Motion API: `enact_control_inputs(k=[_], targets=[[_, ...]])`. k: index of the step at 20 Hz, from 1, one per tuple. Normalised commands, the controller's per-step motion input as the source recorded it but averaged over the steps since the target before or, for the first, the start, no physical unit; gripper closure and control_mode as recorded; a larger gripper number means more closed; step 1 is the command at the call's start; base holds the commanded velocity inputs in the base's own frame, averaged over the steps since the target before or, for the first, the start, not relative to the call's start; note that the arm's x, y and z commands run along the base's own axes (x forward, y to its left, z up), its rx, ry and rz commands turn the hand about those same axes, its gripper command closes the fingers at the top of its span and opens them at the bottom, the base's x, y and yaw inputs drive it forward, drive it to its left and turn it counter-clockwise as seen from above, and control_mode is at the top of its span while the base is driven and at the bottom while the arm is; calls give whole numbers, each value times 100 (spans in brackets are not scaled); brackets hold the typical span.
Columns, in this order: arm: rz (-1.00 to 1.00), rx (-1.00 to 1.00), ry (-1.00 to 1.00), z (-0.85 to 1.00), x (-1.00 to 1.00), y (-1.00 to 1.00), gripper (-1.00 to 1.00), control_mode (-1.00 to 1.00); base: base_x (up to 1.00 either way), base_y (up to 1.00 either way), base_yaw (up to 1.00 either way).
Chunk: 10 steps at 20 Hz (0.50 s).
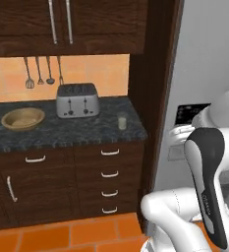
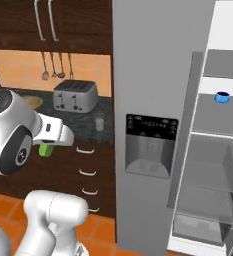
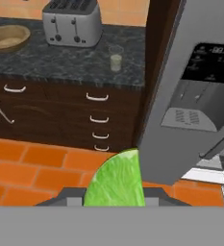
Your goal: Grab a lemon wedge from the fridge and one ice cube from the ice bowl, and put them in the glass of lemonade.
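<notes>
Kitchen with orange tile floor (image 1: 62, 236) and orange tiled back wall; dark speckled stone tabletop (image 1: 62, 130) runs over dark wood base cabinets. One steel toaster (image 1: 77, 100) at the back of the tabletop, one wooden bowl (image 1: 22, 118) to its left, well apart. One glass of lemonade (image 1: 122, 121) stands upright near the tabletop's right end, in front and right of the toaster, not touching it; pale liquid fills the lower part. Four utensils (image 1: 42, 74) hang on the wall above the bowl and toaster. Four drawer handles (image 1: 109, 181) stacked under the glass, one more drawer handle and one vertical door handle to the left. Two long handles on the upper cabinet (image 1: 60, 22). One fridge (image 2: 153, 125) just right of the cabinets, grey, with one black dispenser panel (image 2: 151, 145) on the closed door; the right side stands open, showing grey shelves. One small blue item (image 2: 221, 97) sits on an upper shelf, too small to identify. One lemon wedge (image 3: 116, 180), bright green, is pinched in the gripper (image 3: 114, 194), jaws closed narrow on both sides of it; in the right base view it shows green under the hand (image 2: 47, 149), in the air in front of the drawers, left of the fridge, well apart from the glass
</notes>
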Motion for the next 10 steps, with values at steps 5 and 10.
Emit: enact_control_inputs(k=[5,10], targets=[[0,0,0,0,0,0,100,100,90,100,-41],[0,0,0,0,0,0,100,100,73,53,-42]])
